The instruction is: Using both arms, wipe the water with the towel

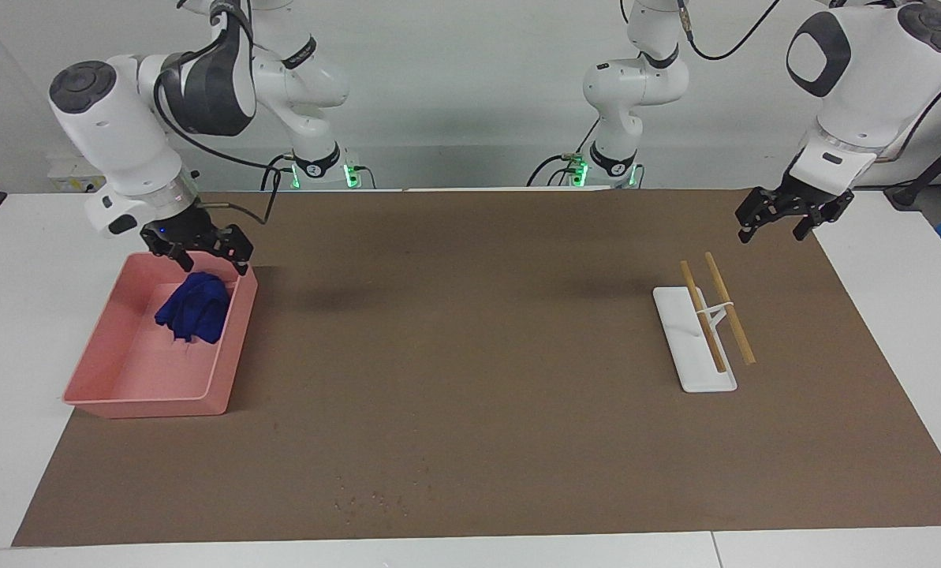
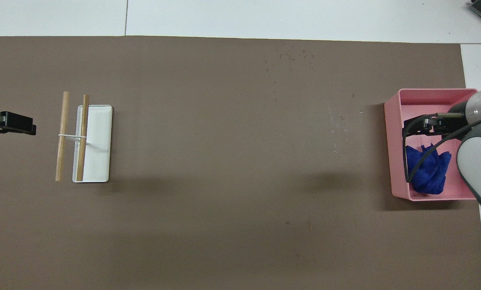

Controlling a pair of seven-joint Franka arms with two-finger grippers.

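Note:
The blue towel [image 1: 193, 309] lies bunched in the pink tray [image 1: 147, 406], at the tray's end nearer to the robots. It also shows in the overhead view [image 2: 427, 169] in the tray [image 2: 434, 102]. My right gripper [image 1: 199, 256] hangs open just above the towel, apart from it, and shows over the tray in the overhead view [image 2: 411, 127]. The water [image 1: 375, 498] is a scatter of small specks on the brown mat near the table edge farthest from the robots, also seen from overhead [image 2: 290, 54]. My left gripper [image 1: 774, 225] waits open in the air at its own end of the table [image 2: 30, 125].
A white flat stand [image 1: 695, 347] with two wooden sticks [image 1: 729, 309] across it sits toward the left arm's end of the mat, also seen from overhead [image 2: 97, 153]. The brown mat [image 1: 470, 331] covers most of the table.

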